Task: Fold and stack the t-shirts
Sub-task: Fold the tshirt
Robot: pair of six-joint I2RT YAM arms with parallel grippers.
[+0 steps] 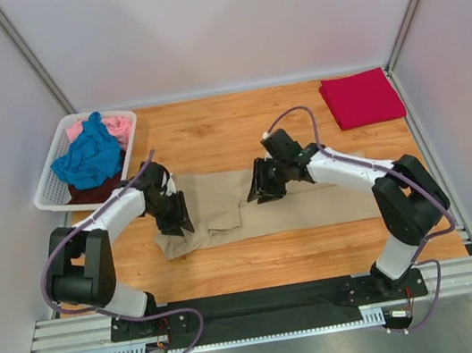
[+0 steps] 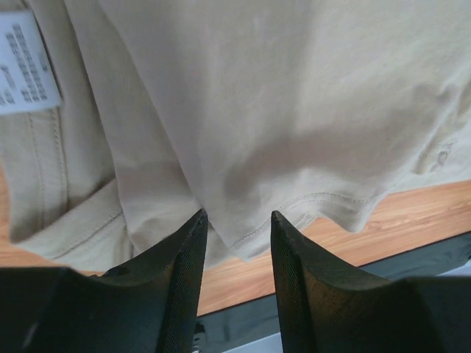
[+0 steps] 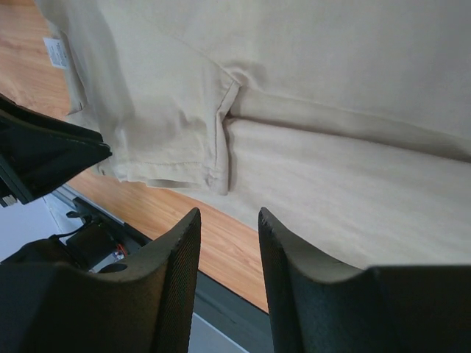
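Note:
A tan t-shirt (image 1: 223,208) lies partly folded in the middle of the table, with a sleeve flap turned over on its left half. My left gripper (image 1: 175,215) stands over its left end. In the left wrist view this gripper (image 2: 238,213) is open, with nothing between the fingers and the shirt's hem (image 2: 294,206) just past the tips. My right gripper (image 1: 266,191) is over the shirt's middle. In the right wrist view it (image 3: 229,210) is open and empty above the tan cloth (image 3: 331,88). A crimson t-shirt (image 1: 360,97) lies folded at the back right.
A white lattice basket (image 1: 50,191) at the back left holds a blue t-shirt (image 1: 88,158), a pink one (image 1: 117,126) and a dark one (image 1: 94,192). A white label (image 2: 26,62) shows on the tan shirt's collar. Grey walls close in the table on three sides.

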